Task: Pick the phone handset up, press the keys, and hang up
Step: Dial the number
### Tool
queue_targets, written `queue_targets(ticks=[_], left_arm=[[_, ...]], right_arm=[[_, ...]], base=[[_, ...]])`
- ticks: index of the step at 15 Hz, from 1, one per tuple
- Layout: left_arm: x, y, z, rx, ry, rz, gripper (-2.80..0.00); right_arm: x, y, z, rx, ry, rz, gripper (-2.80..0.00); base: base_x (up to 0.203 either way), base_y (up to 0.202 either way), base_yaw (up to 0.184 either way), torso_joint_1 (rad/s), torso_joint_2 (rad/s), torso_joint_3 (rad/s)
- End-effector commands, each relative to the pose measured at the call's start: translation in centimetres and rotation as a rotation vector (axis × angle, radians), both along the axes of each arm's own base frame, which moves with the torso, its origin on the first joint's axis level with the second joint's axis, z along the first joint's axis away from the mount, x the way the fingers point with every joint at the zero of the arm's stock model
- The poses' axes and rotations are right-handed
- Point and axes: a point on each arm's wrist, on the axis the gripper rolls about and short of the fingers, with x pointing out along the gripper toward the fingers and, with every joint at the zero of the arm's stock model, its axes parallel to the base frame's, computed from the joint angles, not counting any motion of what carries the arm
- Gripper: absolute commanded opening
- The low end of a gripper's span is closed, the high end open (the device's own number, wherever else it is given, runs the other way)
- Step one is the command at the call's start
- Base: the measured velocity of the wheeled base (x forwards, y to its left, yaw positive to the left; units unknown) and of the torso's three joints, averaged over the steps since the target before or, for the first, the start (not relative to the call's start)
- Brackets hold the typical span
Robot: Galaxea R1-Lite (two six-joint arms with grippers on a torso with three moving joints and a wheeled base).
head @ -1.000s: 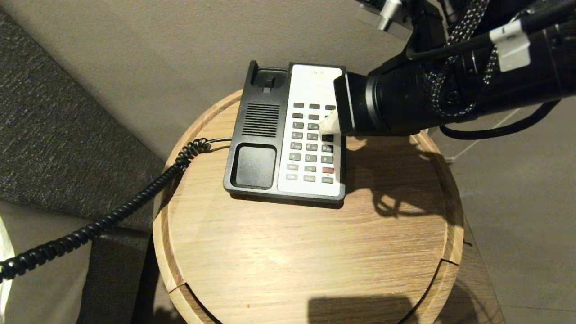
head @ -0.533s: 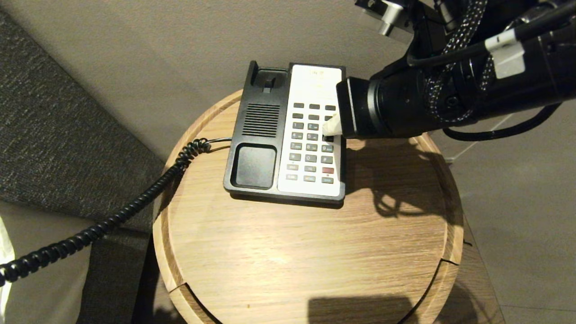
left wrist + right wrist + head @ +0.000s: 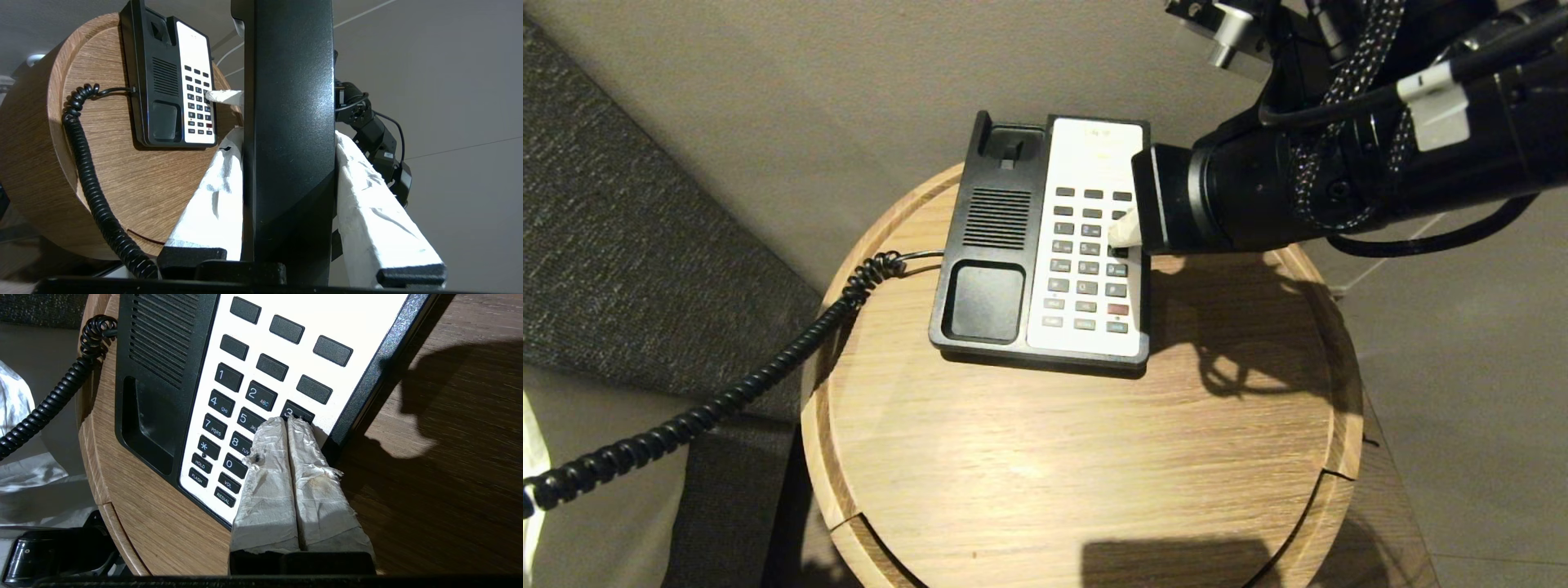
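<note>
Barely anything has shifted since a second ago: right gripper (image 3: pixel 1123 235) sits a touch lower on the keypad column, its arm nudged slightly, phone and cord as before. Head view: phone base (image 3: pixel 1045 241) rests on the round wooden table (image 3: pixel 1094 457), cradle empty, coiled cord (image 3: pixel 711 404) trailing off the table's left edge; the right gripper's white-wrapped tip is on the right-hand key column, wrist covering the base's right edge. Left wrist view: left gripper (image 3: pixel 288 139) is clamped on the phone handset (image 3: pixel 288 102), white padded fingers (image 3: pixel 367 192) pressing both sides, handset upright and held off to the side of the table, apart from the base. Right wrist view: right gripper's two wrapped fingers (image 3: pixel 273 465) are pressed together, closed, tips at the 3 key (image 3: pixel 296 411), lying over the keys below it.
</note>
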Motion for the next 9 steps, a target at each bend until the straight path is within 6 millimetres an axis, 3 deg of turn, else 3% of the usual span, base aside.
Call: queue_targets(ticks=[1,9], left_arm=[[-0.06,0.15,-0.07,-0.004,0.003,0.001,-2.8],[-0.08,0.19,-0.11,-0.005,0.003,0.001,-2.8]], right_arm=[[-0.09,-0.01,0.18,0.007,-0.003,0.001,-2.8],[-0.66,-0.49,0.91,0.039,-0.01,0.013,-2.8]], base=[[0.0,0.0,0.0,0.0,0.0,0.0],[0.0,0.0,0.0,0.0,0.0,0.0]])
